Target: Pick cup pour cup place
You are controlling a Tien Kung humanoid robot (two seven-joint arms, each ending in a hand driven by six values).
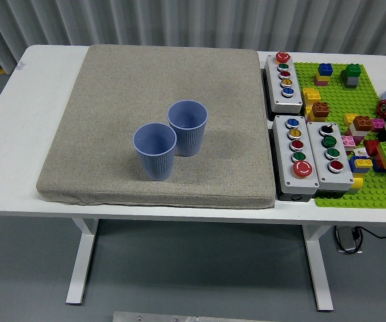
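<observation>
Two blue ribbed cups stand upright side by side on a beige fabric mat. The nearer cup is slightly left and toward the front. The farther cup sits just behind it to the right, and the two nearly touch. Both look empty from above. Neither of my hands shows anywhere in the head view.
Three grey button boxes lie right of the mat. A green baseplate with several toy bricks fills the right end of the white table. The mat's front edge runs close to the table's near edge.
</observation>
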